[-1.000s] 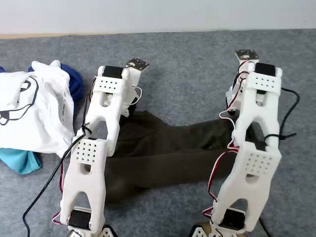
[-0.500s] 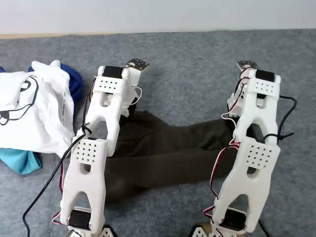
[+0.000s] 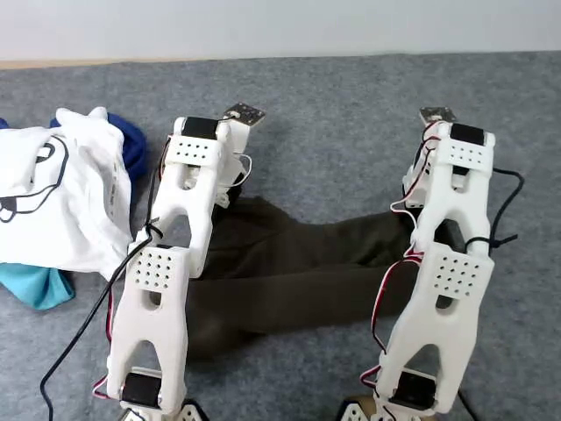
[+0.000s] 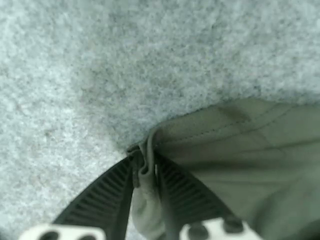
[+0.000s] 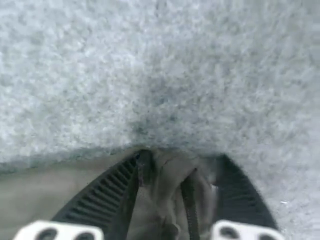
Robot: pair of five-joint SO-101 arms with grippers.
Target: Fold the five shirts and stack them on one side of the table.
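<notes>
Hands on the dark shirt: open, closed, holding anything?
Left hand: closed on the dark shirt edge.
Right hand: still closing on bunched fabric of the same shirt.

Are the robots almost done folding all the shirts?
Not nearly. Nothing looks folded or stacked yet. The right gripper is still closing; the left gripper pinches an edge of the dark shirt, lying rumpled on the table. The white shirt, blue shirt and teal shirt wait in a heap.

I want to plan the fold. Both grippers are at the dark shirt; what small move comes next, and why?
Probably finish closing the right gripper: so far only the left gripper pinches an edge of the dark shirt, which lies rumpled on the table.
</notes>
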